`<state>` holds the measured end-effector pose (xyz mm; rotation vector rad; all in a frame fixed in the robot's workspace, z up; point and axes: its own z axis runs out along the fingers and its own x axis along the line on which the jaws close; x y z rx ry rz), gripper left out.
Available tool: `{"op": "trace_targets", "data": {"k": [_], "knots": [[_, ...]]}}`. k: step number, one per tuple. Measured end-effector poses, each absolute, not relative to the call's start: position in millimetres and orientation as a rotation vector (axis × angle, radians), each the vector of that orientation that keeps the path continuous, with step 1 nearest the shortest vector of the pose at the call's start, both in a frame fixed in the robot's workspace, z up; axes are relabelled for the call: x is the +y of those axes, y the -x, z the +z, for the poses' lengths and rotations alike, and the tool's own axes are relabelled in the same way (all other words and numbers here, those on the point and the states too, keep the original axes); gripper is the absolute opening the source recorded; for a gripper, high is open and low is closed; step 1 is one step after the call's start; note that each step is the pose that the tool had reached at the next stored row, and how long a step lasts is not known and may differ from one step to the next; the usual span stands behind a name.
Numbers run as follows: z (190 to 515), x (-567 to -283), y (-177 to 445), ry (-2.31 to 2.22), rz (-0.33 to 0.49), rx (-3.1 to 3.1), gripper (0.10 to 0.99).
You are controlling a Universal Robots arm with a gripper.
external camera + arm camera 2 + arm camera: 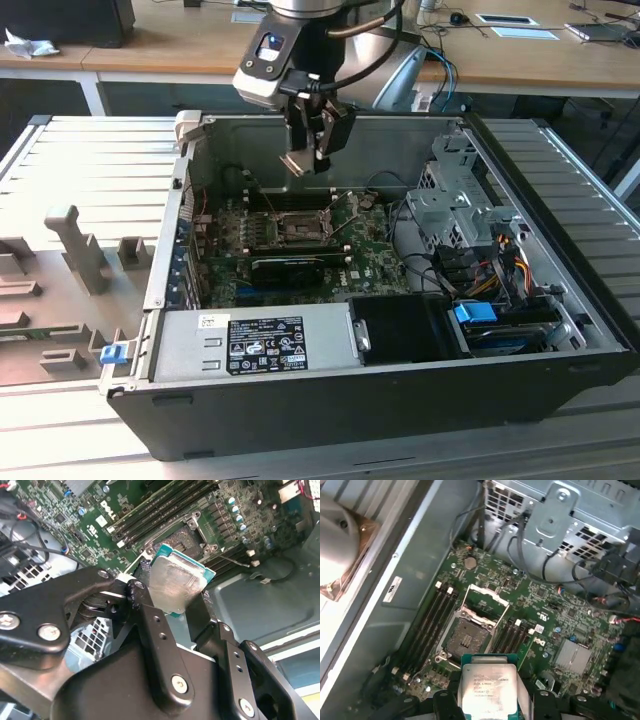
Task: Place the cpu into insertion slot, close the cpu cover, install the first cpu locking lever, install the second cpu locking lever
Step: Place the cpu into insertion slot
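Observation:
My gripper [316,150] hangs inside the open computer case, above the green board, shut on the cpu [300,163]. In both wrist views the cpu [489,687] [177,582] is a flat square chip with a silver-grey top, pinched on two opposite edges by the black fingers [145,607]. The insertion slot [467,640] [290,226] is a dark square socket lying bare beneath and a little ahead of the chip. The cpu cover [479,617] stands swung open at the socket's far edge. The chip is well above the socket, not touching it.
Long black memory slots [432,625] flank the socket. A black card [300,266] lies just in front of it. The power supply [260,345] fills the case's front, and a metal drive cage [450,200] with cables is at the exterior view's right. A round grey thing sits outside the case.

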<state>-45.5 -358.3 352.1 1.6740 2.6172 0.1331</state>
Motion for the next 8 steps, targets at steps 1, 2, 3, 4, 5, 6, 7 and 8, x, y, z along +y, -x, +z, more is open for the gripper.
{"op": "trace_targets", "data": {"k": [1,2,3,4,5,6,7,8], "knots": [[351.9,-358.3,45.5,-1.687,0.133,2.609,0.529],[351.4,-358.3,45.5,-1.715,0.132,2.589,0.529],[351.2,-358.3,45.5,-1.733,0.132,2.576,0.529],[350.9,-358.3,45.5,-1.75,0.131,2.564,0.529],[350.2,-358.3,45.5,-1.773,0.131,2.547,0.529],[349.6,-358.3,45.5,-1.792,0.13,2.533,0.529],[348.7,-358.3,45.5,-1.811,0.13,2.519,0.529],[347.9,-358.3,45.5,-1.827,0.13,2.507,0.529]]}}
